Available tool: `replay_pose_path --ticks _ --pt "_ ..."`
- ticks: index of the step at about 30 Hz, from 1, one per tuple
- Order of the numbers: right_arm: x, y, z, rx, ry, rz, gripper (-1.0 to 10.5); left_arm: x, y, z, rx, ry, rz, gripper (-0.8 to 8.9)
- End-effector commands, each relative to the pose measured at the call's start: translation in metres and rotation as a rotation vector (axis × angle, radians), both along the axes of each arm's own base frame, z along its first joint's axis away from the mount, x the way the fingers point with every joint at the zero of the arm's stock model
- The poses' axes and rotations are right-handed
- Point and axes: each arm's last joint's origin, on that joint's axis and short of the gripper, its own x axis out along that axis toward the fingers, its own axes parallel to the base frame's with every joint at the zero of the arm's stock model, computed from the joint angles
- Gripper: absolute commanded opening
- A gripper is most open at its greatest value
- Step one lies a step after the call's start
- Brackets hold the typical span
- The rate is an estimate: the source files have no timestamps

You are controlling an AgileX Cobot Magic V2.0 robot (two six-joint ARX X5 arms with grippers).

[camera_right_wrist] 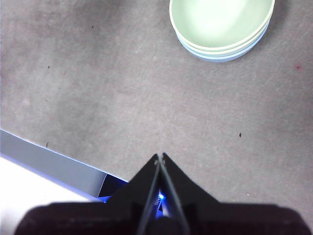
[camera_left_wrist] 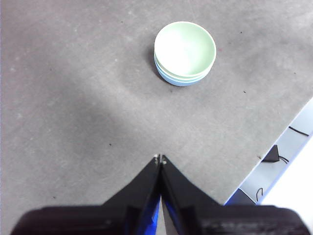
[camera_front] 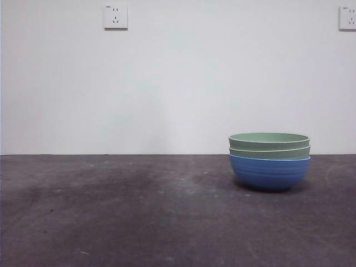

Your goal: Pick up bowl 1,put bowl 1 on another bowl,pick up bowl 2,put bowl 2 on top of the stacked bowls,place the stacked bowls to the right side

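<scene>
The stacked bowls (camera_front: 270,160), 2 pale green bowls nested in a ribbed blue bowl (camera_front: 270,172), stand on the right part of the dark grey table (camera_front: 111,211), below a white wall with 2 power sockets (camera_front: 115,16). Both arms hang high above the table and clear of the stack. The left gripper (camera_left_wrist: 160,157) has its jaws pressed together on nothing, with the stack (camera_left_wrist: 185,53) well ahead of its tips. The right gripper (camera_right_wrist: 160,155), also closed and empty, looks the nearer of the 2 to the stack (camera_right_wrist: 222,27). Judged from this, the stacking and the move to the right appear complete.
</scene>
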Motion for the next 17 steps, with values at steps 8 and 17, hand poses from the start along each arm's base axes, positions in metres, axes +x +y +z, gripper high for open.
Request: replay_pose_path --ticks 8,17 --pt "0.0 0.0 -0.002 -0.006 0.002 0.005 0.0 -0.022 0.051 0.048 -0.16 -0.444 0.058 -0.04" --pt "0.0 0.0 -0.002 -0.006 0.002 0.004 0.0 -0.07 0.103 0.033 -0.213 -0.757 0.267 -0.04"
